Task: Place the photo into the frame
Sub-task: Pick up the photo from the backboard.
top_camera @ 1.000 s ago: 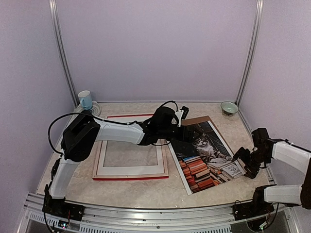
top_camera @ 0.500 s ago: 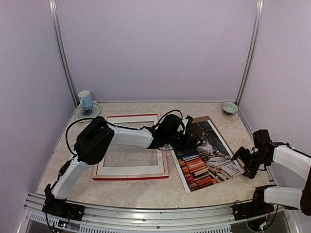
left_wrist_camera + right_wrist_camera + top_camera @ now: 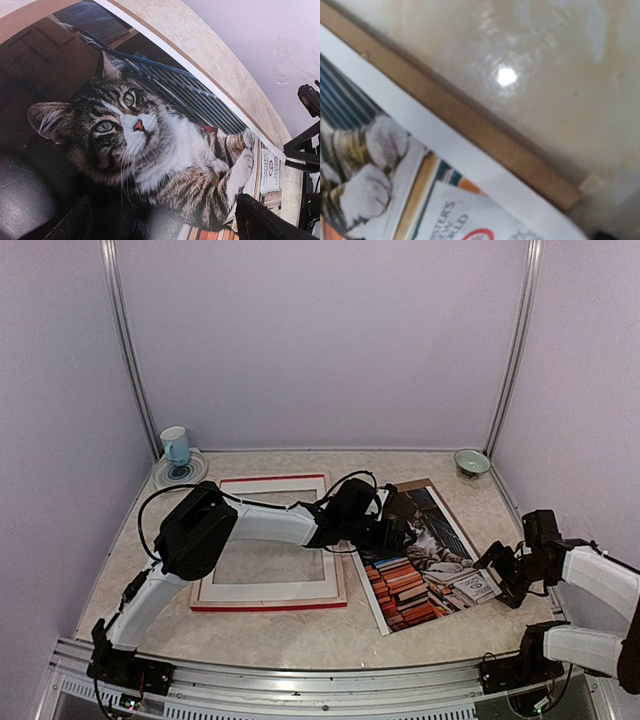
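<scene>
The photo [image 3: 410, 590], a tabby cat among red and orange books, lies flat at right of centre on a brown backing board [image 3: 405, 486]. The frame [image 3: 270, 478], red-edged with a white mat [image 3: 265, 591] in it, lies to its left. My left gripper [image 3: 398, 528] hovers low over the cat's head, open; in the left wrist view its dark fingertips [image 3: 75, 220] straddle the photo [image 3: 150, 135] with nothing between them. My right gripper [image 3: 497, 576] sits at the photo's right edge, fingers apart. The right wrist view shows the photo's white border [image 3: 445, 150] and the board [image 3: 470, 125].
A blue cup [image 3: 175, 445] on a saucer stands at the back left corner. A green bowl [image 3: 471, 461] sits at the back right. Enclosure walls and metal posts close in on three sides. The right gripper [image 3: 306, 150] shows at the left wrist view's right edge.
My left arm has come down, staying over the photo near the cat. The right gripper has barely shifted at the photo's edge.
</scene>
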Robot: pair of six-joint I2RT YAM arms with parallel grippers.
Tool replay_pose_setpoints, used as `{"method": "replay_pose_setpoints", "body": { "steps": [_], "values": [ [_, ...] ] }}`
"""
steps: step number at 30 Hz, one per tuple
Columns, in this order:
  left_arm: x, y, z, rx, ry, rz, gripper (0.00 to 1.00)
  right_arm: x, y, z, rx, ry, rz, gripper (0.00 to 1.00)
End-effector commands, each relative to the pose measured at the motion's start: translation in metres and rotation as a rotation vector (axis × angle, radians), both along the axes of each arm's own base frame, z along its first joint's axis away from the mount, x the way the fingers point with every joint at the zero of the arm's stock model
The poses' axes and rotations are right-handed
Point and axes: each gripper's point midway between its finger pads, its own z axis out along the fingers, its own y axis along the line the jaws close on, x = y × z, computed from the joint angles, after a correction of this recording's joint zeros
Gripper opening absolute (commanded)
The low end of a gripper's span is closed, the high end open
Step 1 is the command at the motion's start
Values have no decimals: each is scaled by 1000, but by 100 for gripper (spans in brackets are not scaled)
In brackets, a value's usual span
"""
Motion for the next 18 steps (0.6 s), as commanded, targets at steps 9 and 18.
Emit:
{"method": "replay_pose_setpoints", "body": {
  "steps": [9, 18],
  "values": [
    [-9, 0, -23, 40, 47, -17, 99, 4, 21, 15, 113, -125, 40, 99],
    [-9, -1, -24, 37, 54, -18, 99, 20, 23, 40, 109, -237, 73, 99]
  ]
}}
